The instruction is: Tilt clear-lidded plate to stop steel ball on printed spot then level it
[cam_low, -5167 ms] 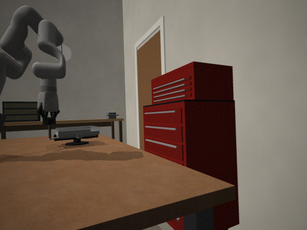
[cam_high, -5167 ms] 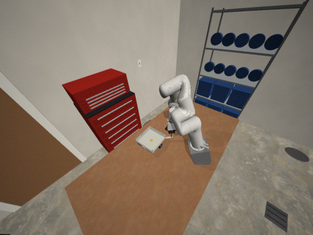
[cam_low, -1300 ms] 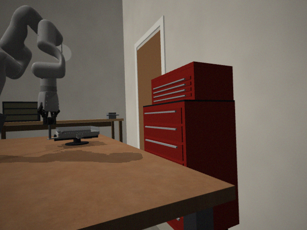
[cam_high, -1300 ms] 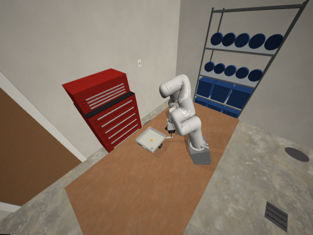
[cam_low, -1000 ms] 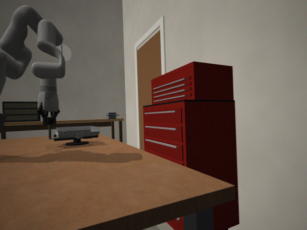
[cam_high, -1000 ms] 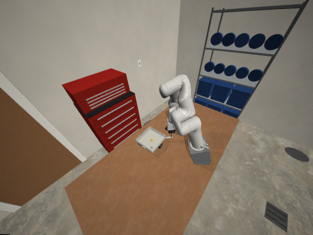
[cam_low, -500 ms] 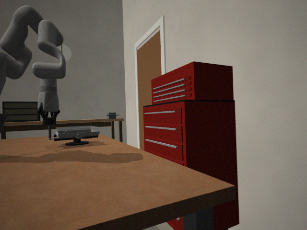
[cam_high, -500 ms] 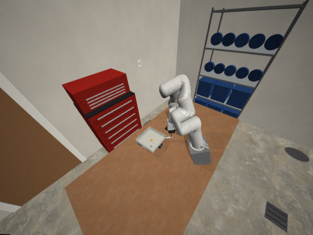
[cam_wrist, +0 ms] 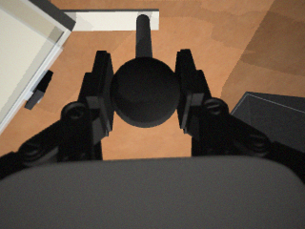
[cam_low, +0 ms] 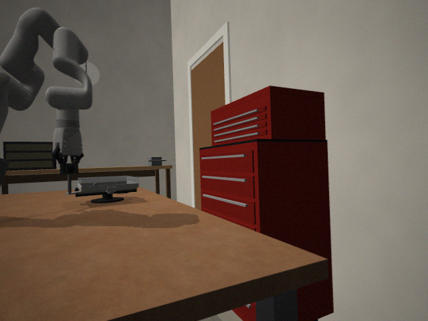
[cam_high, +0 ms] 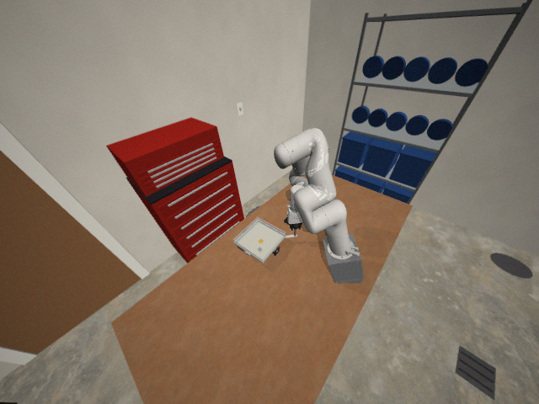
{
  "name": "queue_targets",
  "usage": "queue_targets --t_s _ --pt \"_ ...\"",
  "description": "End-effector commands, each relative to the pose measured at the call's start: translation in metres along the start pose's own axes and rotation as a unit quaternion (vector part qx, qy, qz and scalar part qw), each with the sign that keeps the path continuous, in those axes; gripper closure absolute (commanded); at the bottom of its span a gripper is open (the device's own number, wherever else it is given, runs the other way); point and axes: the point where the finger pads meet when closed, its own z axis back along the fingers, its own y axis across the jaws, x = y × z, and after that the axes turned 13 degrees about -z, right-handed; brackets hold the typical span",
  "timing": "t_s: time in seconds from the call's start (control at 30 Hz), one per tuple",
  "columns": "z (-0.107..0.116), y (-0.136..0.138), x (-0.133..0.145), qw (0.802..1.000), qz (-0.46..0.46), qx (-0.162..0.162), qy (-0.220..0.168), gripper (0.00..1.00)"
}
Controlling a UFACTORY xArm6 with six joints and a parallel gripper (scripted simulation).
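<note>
The square white plate (cam_high: pixel 248 252) (cam_low: pixel 103 184) (cam_wrist: pixel 21 67) with its clear lid sits on a black pivot stand (cam_low: pixel 107 199) on the brown table. A yellow printed spot (cam_high: pixel 260 240) lies near the plate's middle. The small grey steel ball (cam_high: pixel 258 249) rests a little in front of the spot, apart from it. A white arm (cam_wrist: pixel 114 20) sticks out from the plate's side and carries an upright post with a black round knob (cam_wrist: pixel 145 93). My gripper (cam_high: pixel 294 227) (cam_low: pixel 69 168) (cam_wrist: pixel 144 70) points straight down and is shut on this knob. In the exterior view the plate looks close to level.
The robot's grey base (cam_high: pixel 345 265) (cam_wrist: pixel 272 114) stands right of the plate. A red tool chest (cam_high: pixel 187 187) (cam_low: pixel 266 166) stands beside the table's left edge. A metal rack (cam_high: pixel 408 117) with blue bins is behind the table. A second bench (cam_low: pixel 120 170) stands far back.
</note>
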Motion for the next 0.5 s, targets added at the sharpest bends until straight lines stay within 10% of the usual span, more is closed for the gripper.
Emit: queue_targets --t_s 0.0,0.47 --pt "0.0011 -0.001 -0.0013 1.0 0.0 -0.001 0.001 1.0" --pt "-0.0024 0.0004 -0.0016 1.0 0.0 -0.001 0.001 1.0"
